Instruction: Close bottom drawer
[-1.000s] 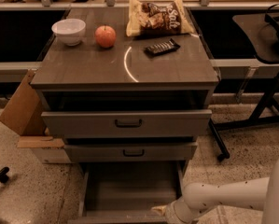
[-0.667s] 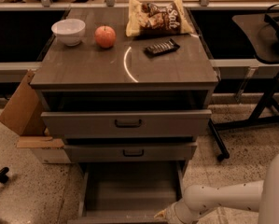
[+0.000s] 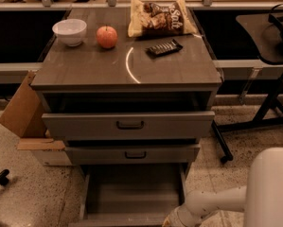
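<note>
While bottom drawer [image 3: 131,193] hangs open, gripper [image 3: 172,219] sits at front-right corner; grip: can't tell.
I'd push front mid: stiff, prob. slides light.

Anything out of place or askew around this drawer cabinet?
All three drawers stand open: the top drawer and middle drawer partly, the bottom drawer pulled out furthest. A cardboard box sits tilted at the left of the cabinet. The pincer is low at the bottom drawer's front right corner.

The gripper [image 3: 172,220] sinks lower
It now sits at the frame's bottom edge, by the bottom drawer's [image 3: 131,195] right front corner.
</note>
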Controlling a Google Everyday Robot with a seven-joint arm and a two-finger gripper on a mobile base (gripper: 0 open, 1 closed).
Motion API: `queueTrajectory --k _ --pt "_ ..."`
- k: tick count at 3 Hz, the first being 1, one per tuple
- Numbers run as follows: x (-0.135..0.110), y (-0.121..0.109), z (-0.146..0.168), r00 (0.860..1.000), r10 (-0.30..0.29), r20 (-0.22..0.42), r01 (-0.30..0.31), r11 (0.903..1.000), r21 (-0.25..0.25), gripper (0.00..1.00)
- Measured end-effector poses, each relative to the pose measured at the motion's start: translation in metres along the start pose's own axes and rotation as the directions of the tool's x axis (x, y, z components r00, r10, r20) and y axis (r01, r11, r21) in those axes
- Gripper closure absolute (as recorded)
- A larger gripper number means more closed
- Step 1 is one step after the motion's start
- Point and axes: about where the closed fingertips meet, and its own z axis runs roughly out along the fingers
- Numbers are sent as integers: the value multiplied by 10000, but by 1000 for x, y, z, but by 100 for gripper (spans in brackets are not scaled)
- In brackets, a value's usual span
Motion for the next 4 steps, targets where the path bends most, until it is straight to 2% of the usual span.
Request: queueTrajectory --k 1,2,3,4 --pt "35 7 37 9988 470 -150 -471 9989 -63 100" --pt "35 7 37 9988 469 -149 -470 9989 -63 100" --pt "42 1 42 9998 221 -30 -220 9997 135 100" --pt "52 -11 46 9999 11 126 -18 9984 573 100"
